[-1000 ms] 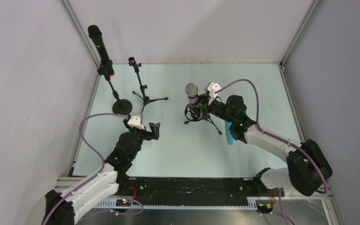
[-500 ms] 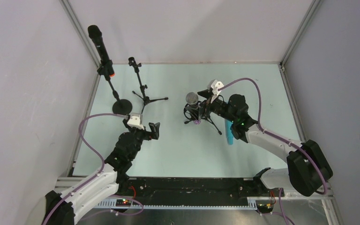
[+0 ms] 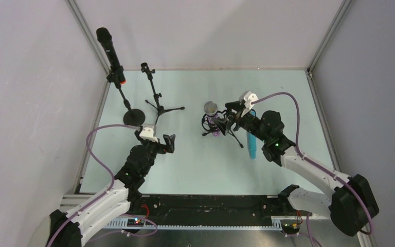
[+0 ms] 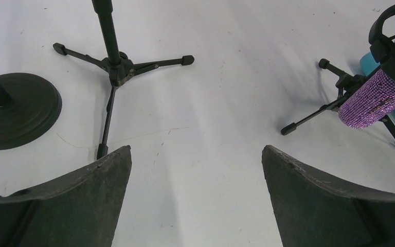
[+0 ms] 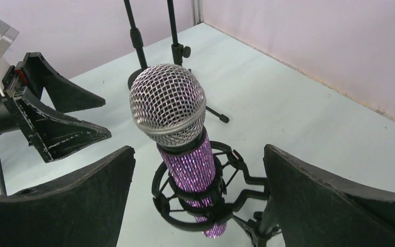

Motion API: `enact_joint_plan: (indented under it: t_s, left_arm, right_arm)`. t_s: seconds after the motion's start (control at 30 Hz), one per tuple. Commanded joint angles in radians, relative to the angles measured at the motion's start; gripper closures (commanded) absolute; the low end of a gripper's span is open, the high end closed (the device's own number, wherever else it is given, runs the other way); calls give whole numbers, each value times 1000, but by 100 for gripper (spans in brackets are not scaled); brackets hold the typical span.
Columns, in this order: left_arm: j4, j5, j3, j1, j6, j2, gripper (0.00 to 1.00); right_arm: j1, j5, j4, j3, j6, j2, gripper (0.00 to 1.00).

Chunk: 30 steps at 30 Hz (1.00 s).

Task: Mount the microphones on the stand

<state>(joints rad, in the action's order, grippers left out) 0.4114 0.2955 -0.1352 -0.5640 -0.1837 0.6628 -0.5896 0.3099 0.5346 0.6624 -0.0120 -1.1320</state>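
You have two arms over the pale surface point(image 3: 195, 170). The left arm point(image 3: 133, 164) hangs near left, the left jaws wide open on nothing. The right arm point(image 3: 280, 149) reaches to centre, the right jaws spread wide either side of the purple glitter microphone point(image 5: 182, 134), not touching it. There are three stands. A round-base stand point(image 3: 133, 117) at far left carries the black microphone point(image 3: 108, 49), a bare tripod stand point(image 3: 158, 103) is beside it, and a shock-mount tripod point(image 4: 313, 115) cradles the purple one. The turquoise microphone point(image 3: 252, 146), your third, lies on the surface just right of that tripod.
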Motion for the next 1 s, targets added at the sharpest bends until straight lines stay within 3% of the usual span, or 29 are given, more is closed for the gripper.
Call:
enact_joint_plan:
  t_s: [0.0,0.4,0.67,0.97]
  left_arm:
    - [19,19,-56,8,-2,7,0]
    - [13,17,-57,8,-3,2,0]
    - [15,20,-61,7,-13,39,0]
    - [21,11,-70,7,-13,63,0]
  right_arm:
    - [6,-53,-68,-32,-8,95,1]
    - [37,-65,-288,-96,-22,245,1]
    - [41,38,-385,-99,7,227,16]
    - [38,83,-356,-99,46,144,26]
